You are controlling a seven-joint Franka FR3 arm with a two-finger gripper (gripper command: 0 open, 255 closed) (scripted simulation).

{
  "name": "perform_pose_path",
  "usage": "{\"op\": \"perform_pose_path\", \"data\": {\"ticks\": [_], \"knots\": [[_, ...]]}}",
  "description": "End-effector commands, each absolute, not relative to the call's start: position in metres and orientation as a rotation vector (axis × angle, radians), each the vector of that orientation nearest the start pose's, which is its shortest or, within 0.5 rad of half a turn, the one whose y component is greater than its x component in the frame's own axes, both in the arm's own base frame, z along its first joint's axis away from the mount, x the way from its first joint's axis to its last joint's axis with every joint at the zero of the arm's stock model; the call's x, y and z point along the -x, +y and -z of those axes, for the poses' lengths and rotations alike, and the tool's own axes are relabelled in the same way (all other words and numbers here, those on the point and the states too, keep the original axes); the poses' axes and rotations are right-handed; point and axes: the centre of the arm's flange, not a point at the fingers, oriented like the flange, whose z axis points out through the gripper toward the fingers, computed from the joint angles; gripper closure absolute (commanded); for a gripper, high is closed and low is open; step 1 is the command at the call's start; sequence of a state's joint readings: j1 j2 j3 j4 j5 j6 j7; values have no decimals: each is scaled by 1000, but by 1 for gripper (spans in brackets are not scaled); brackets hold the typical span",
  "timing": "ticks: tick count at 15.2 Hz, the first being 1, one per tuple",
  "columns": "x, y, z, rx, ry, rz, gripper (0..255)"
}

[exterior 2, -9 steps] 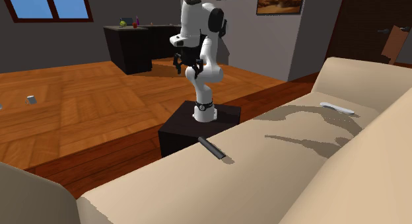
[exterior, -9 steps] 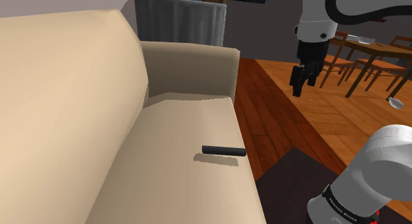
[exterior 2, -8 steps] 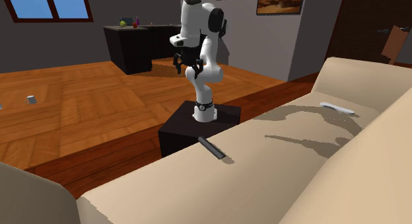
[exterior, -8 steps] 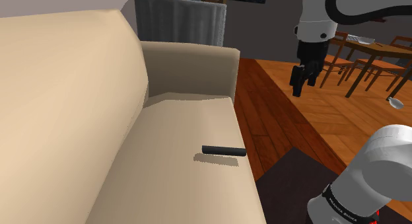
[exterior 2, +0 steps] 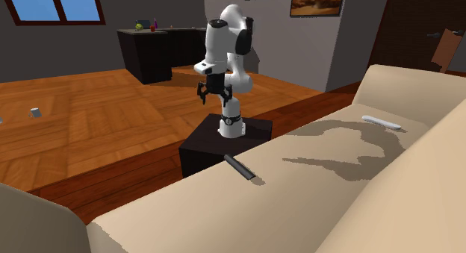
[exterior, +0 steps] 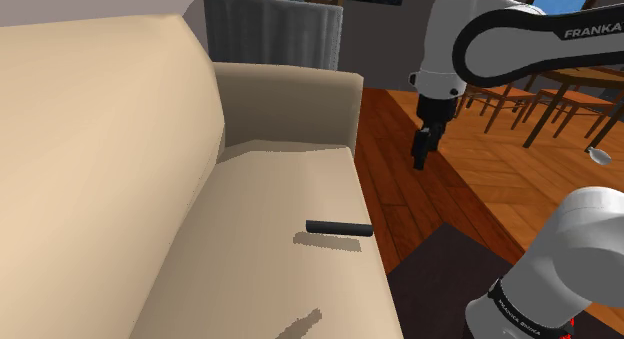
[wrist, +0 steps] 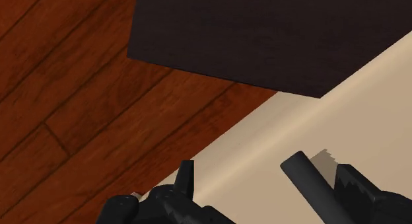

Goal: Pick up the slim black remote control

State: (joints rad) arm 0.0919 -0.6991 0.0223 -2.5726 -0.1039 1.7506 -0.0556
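A slim black remote (exterior: 338,227) lies flat near the front edge of the beige sofa seat (exterior: 270,247); it also shows in the second exterior view (exterior 2: 240,167). My black gripper (exterior: 424,152) hangs in the air over the wooden floor, off the sofa's front edge and well above the remote, fingers pointing down. In the second exterior view the gripper (exterior 2: 211,95) sits above the dark stand (exterior 2: 196,145). In the wrist view the gripper (wrist: 264,171) is open, and one end of the remote (wrist: 309,182) shows far below, close to one finger (wrist: 350,188), untouched.
The sofa's armrest (exterior: 290,102) and tall backrest (exterior: 100,147) border the seat. A white remote (exterior 2: 381,122) lies further along the seat. Wooden chairs and a table (exterior: 560,87) stand behind the arm. A dark cabinet (exterior 2: 145,54) is across the wooden floor.
The arm has swung toward the sofa; the gripper moved to the shoulder view's left and lower. A new shadow falls on the seat's front.
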Motion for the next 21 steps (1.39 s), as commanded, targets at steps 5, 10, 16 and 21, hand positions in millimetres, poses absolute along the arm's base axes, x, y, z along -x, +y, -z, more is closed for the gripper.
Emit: {"op": "perform_pose_path", "data": {"ticks": [5, 10, 16, 21], "knots": [[-355, 47, -411, 3141, -617, -136, 0], [-377, 73, -360, 3036, -860, -91, 0], [-397, 112, -301, 2885, -1134, -38, 0], [-402, 127, -271, 2827, -1224, -20, 0]]}}
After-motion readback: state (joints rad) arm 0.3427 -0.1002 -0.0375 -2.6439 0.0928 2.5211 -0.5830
